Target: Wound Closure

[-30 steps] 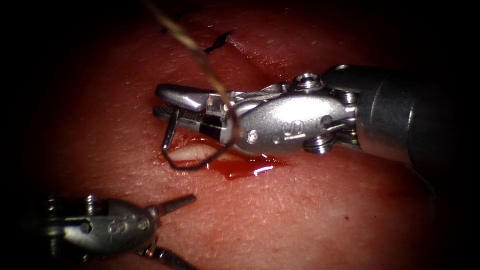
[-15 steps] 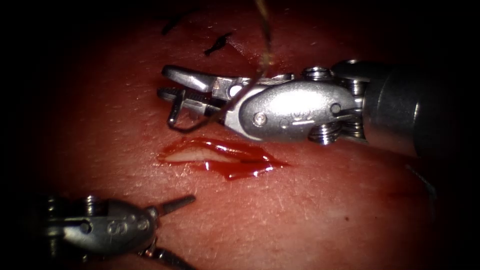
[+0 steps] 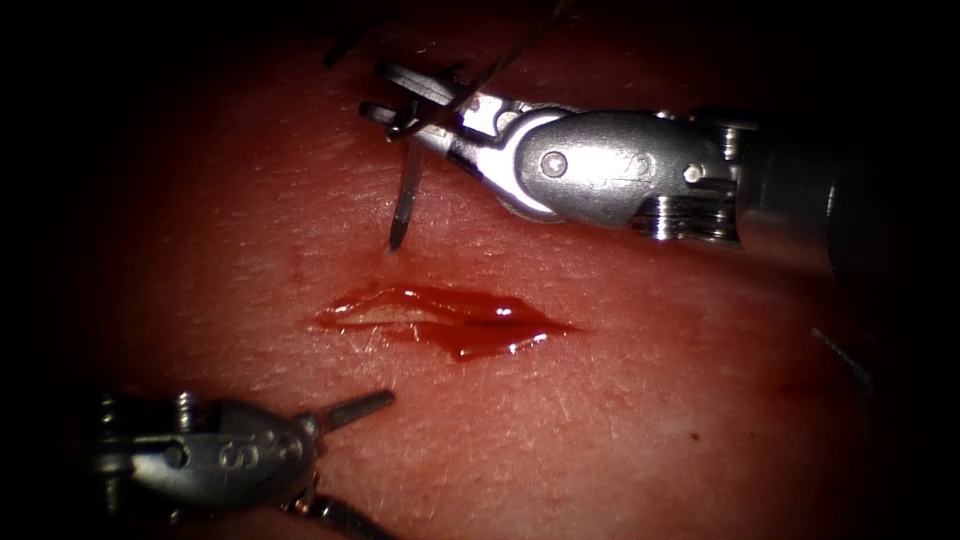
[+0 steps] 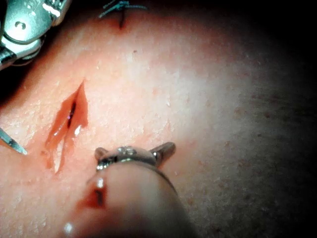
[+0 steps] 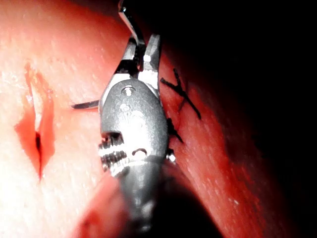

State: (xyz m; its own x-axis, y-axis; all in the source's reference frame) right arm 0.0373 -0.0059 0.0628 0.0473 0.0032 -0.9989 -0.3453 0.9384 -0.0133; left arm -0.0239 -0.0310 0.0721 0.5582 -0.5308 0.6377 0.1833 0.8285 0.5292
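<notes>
The right claw (image 3: 395,105) pinches the curved needle (image 3: 405,200) near its thread end, above the cut (image 3: 440,320); the needle hangs free, its tip just over the tissue (image 3: 620,400). Thread (image 3: 500,65) trails upward. The left claw (image 3: 345,460) is spread, holding nothing, below the cut.

In the endoscope view I have the right tool (image 3: 400,100) in the upper middle, coming in from the right, its jaws clamped on the needle (image 3: 405,195), which hangs below them clear of the tissue (image 3: 620,400), tip just above the cut (image 3: 440,320) at frame centre. The thread (image 3: 500,65) runs up from the jaws toward the top edge. My left tool (image 3: 345,460) sits at lower left, below the cut, jaws spread and holding nothing.
</notes>
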